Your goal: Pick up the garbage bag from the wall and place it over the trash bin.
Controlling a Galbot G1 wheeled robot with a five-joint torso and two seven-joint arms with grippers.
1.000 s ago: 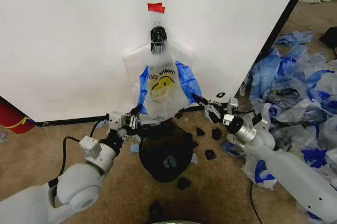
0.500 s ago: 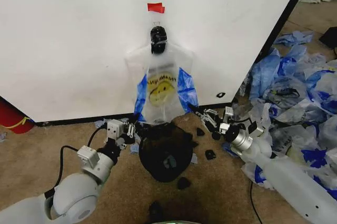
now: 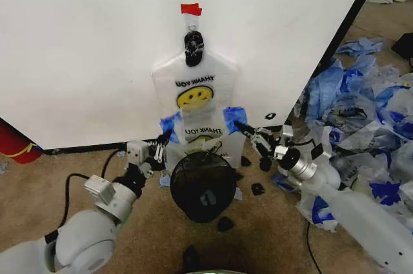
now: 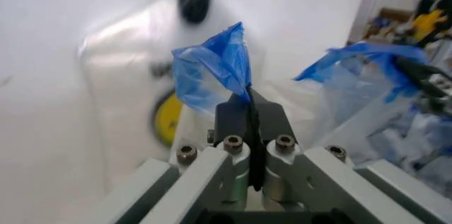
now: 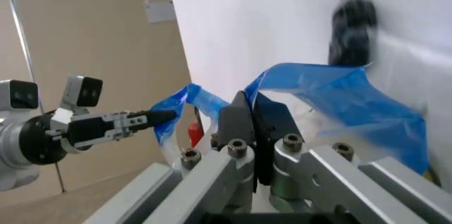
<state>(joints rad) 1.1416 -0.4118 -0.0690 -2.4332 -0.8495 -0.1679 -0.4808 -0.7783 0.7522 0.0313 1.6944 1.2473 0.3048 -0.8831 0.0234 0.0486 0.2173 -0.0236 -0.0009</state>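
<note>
garbage bag (image 3: 195, 103): thin translucent white plastic film, glossy and wrinkling, with blue plastic handles
trash bin (image 3: 202, 184): black wire mesh, looking like matt metal
left gripper (image 4: 249, 108): matt black fingers pinching blue film, on brushed grey metal with shiny bolts
right gripper (image 5: 250, 112): same matt black and grey metal, pinching blue film
wall (image 3: 90, 48): smooth matt white
floor (image 3: 271, 222): rough tan carpet

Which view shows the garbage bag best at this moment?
The head view: the whole garbage bag shows, in front of another bag that hangs from a clip, each blue handle held by a gripper. The left wrist view shows one pinched handle and blurred film; the right wrist view shows the blue handles.
</note>
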